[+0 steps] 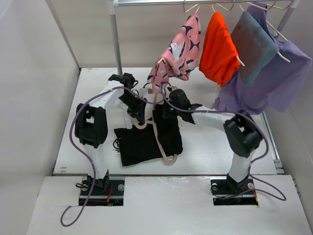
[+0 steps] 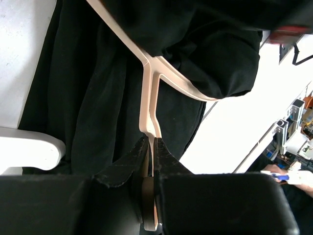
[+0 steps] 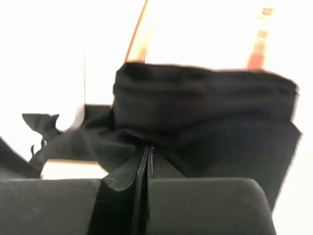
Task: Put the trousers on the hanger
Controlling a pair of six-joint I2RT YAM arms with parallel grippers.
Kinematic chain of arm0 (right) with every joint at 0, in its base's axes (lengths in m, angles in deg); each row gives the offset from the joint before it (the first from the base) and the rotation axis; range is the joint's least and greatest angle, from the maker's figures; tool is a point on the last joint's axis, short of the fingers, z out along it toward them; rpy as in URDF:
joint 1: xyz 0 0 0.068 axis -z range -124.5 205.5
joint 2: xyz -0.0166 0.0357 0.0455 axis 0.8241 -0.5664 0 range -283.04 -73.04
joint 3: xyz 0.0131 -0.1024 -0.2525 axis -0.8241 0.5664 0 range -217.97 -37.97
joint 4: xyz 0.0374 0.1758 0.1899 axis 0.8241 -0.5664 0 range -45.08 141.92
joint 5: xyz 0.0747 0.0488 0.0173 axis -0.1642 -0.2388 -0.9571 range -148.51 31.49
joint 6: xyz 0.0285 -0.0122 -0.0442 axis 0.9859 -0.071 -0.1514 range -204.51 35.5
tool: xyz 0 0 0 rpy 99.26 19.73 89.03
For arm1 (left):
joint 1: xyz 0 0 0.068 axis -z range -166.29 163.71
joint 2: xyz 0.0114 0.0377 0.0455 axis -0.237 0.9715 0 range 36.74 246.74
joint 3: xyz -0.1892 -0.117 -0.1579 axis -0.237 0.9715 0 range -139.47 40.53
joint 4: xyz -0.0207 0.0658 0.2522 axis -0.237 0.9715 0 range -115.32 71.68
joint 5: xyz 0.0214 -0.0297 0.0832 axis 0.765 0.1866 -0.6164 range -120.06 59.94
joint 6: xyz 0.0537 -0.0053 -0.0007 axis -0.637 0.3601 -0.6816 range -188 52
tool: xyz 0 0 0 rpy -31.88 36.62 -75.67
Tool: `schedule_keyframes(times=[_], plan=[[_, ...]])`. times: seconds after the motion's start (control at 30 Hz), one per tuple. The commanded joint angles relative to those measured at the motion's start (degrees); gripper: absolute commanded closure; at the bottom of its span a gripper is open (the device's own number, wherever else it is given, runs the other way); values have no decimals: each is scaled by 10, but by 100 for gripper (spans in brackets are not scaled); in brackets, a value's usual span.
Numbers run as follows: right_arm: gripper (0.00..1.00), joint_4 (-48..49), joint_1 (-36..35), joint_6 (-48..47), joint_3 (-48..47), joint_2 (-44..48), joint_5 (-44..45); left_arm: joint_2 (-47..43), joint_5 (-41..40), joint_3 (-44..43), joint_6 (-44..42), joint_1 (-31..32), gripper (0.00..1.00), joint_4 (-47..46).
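Black soft-fabric trousers [image 3: 205, 112] meet thin beige wooden hanger [image 2: 149, 98].
Left pincer [image 2: 150, 142] clamps its neck steady; right pincer [image 3: 147, 147] pinches the trousers to drape them.

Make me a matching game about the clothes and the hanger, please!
Things:
1. trousers
2. hanger
3. pink garment
4. orange garment

Places:
A. pinched between the left jaws
B. black, lying on the table
C. leftmost of the clothes hanging on the rail
D. hanging on the rail, just right of the pink one

Right pairs: 1-B, 2-A, 3-C, 4-D.
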Motion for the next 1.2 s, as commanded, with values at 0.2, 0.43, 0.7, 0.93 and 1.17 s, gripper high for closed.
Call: schedule_keyframes(times=[0.2,0.43,0.7,0.93,1.17], plan=[[100,180,-27,110,-36,-149,-100,-6,3,-60,-6,7,100,11],[100,180,-27,104,-26,-188,-100,-19,27,-97,-13,7,100,11],[86,38,-22,-15,-40,-74,-78,-13,10,-32,-7,1,100,11],[64,-101,-22,-70,-35,12,-27,-13,0,-32,3,-10,100,11],[73,-130,-22,-40,62,100,-42,-13,-6,-32,8,-10,100,11]])
